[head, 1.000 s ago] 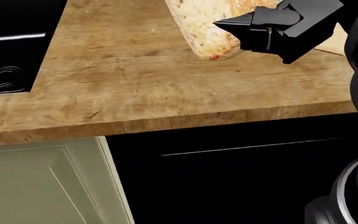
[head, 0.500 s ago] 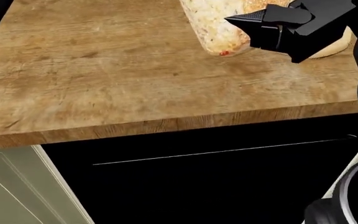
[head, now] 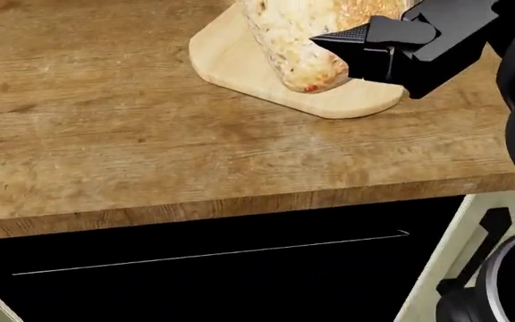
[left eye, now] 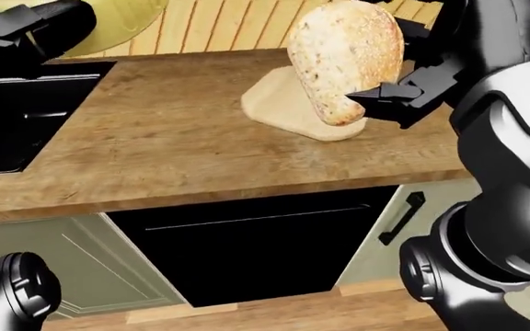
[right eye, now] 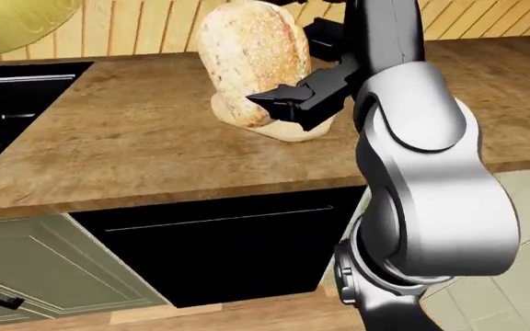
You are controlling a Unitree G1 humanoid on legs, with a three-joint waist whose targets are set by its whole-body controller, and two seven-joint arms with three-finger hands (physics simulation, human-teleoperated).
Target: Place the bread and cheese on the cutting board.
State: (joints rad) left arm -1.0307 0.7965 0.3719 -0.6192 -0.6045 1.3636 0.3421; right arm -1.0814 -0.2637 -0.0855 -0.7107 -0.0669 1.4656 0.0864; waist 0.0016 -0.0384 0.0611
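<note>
A big seeded bread loaf (left eye: 346, 58) is held tilted in my right hand (left eye: 396, 95), whose fingers close round its right side. Its lower end hangs over the pale wooden cutting board (head: 231, 67) on the counter; I cannot tell whether it touches. The head view shows the same hand (head: 374, 43) and loaf (head: 285, 37) over the board. My left hand (left eye: 26, 31) is raised at the top left of the left-eye view, with a round yellow cheese (left eye: 122, 24) against it above the counter.
The wooden counter (left eye: 155, 145) ends in an edge along the lower part of the views. A black sink (left eye: 12, 117) is set in its left end. Below are a black appliance door (left eye: 247, 248) and green cabinet doors (left eye: 58, 265). A slatted wooden wall (left eye: 228, 24) stands behind.
The head view has shifted right along the counter: the black sink has left it and the cutting board has come in under the loaf. My right hand still holds the bread.
</note>
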